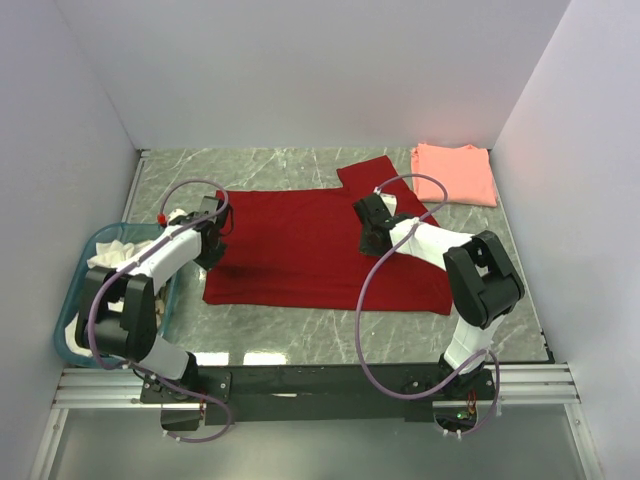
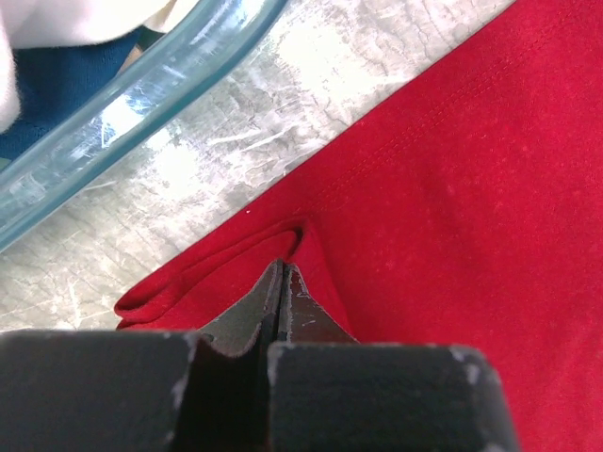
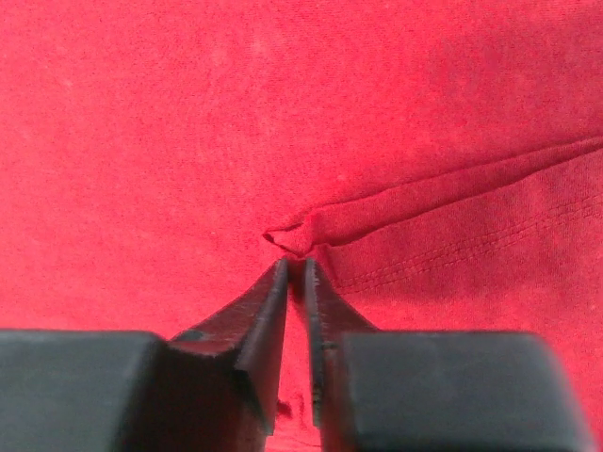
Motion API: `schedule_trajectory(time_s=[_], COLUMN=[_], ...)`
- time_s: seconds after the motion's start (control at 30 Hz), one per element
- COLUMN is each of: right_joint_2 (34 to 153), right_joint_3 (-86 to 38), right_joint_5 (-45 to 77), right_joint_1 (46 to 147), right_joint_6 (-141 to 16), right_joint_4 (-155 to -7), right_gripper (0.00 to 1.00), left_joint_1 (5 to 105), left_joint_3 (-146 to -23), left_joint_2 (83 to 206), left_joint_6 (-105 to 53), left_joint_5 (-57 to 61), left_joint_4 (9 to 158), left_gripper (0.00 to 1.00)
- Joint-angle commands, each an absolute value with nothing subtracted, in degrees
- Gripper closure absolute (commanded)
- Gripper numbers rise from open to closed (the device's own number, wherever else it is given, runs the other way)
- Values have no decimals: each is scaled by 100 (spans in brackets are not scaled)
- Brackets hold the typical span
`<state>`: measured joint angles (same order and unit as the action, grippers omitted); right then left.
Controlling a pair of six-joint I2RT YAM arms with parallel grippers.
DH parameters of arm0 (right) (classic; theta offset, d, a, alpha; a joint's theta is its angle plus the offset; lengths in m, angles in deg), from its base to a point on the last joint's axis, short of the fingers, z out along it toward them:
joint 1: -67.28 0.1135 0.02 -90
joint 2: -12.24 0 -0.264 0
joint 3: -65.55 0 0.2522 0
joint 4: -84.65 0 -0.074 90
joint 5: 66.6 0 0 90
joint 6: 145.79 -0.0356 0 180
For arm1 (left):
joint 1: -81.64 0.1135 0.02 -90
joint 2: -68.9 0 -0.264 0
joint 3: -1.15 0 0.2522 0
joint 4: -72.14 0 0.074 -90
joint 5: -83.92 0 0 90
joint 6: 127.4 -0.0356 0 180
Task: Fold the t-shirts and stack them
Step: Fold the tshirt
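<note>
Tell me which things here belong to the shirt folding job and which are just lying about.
Job in hand:
red t-shirt, spread flat
pink t-shirt, folded, far right corner

Lying about:
blue basket, at the left
white cloth inside it

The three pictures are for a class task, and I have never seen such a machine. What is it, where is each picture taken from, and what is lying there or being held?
These are two robot arms bolted at the near edge of a table. The wide picture looks down from above and behind them. Each close-up comes from a camera on one wrist. A red shirt lies spread out, a folded pink shirt sits at the far right, and a tub holding white cloth stands at the left. The left pincer is shut on the red shirt's edge. The right pincer pinches a small pucker in it.
</note>
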<state>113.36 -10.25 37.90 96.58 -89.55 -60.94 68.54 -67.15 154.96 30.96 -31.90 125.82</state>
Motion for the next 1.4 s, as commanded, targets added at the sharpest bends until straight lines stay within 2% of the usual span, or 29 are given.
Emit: schedule_trajectory(time_s=[0.0, 0.07, 0.1, 0.6, 1.37], right_joint_2=[11331, 11270, 11191, 10470, 10935], right_joint_3=[-1281, -1255, -1220, -956, -1246], right_joint_5=[4036, 4072, 4107, 4494, 4608], right_joint_1=[9708, 9699, 9699, 9690, 9620], right_joint_6=[-8945, -8963, -8954, -8998, -9016], right_joint_4=[-6146, -6129, -6120, -6208, -6410], right_gripper=[89, 99, 100, 100, 100], left_joint_1=[6837, 6837, 6837, 6846, 7021], left_joint_3=[-6684, -6684, -6675, -6701, -7290], left_joint_2=[15257, 15205, 15187, 15055, 15503], left_joint_6=[3090, 3090, 3090, 3213, 3353], left_joint_5=[-3271, -3288, -3314, -3508, -3781], left_joint_4=[12624, 12659, 12668, 12923, 13327], left_gripper=[99, 99, 99, 99, 99])
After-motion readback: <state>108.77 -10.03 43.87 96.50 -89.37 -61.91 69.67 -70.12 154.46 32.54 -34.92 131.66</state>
